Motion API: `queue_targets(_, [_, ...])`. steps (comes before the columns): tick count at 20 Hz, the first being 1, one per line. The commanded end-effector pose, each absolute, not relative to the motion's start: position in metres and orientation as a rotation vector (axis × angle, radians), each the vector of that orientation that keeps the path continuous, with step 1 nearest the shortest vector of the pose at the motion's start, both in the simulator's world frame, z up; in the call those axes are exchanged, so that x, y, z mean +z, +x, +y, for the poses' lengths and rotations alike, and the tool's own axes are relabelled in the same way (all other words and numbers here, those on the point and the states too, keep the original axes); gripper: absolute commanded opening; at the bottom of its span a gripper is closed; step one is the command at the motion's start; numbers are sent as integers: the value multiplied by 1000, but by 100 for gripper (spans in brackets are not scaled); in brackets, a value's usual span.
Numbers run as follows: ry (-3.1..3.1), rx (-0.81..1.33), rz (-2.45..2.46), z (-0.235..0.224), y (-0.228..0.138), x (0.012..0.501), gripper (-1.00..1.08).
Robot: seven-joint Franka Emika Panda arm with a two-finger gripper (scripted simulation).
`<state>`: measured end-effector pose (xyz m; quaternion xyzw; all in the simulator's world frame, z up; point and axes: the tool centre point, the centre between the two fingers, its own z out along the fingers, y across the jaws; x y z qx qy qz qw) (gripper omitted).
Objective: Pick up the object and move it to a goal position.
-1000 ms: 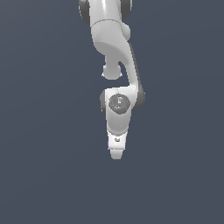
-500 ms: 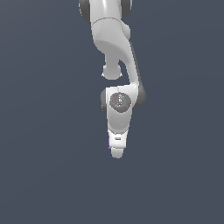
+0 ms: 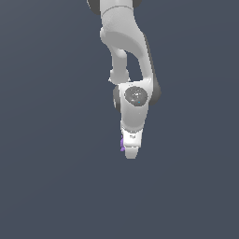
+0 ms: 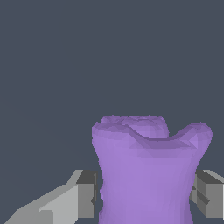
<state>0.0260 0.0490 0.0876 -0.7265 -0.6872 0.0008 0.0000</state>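
Note:
The object is a light-purple lumpy thing with raised corners; it fills the middle of the wrist view, between my two grey fingers, which press on its sides. In the exterior view only a small purple sliver of the object shows at the side of my white gripper, which points downward at the end of the arm; the rest is hidden behind the gripper. The gripper is shut on the object.
A plain dark grey-blue surface fills the background of both views. The white arm comes down from the top of the exterior view. No other objects show.
The arm and gripper have shifted slightly toward the exterior view's right and a little upward. The grip looks unchanged.

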Motion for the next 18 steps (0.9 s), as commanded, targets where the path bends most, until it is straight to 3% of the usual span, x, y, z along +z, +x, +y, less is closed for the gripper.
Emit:
queue_targets(1, [-2282, 2, -2160, 59, 14, 98, -100])
queue_targets(10, [-2283, 2, -2160, 90, -23, 127, -100])
queue_targets(18, [-2282, 1, -2160, 100, -34, 137, -100])
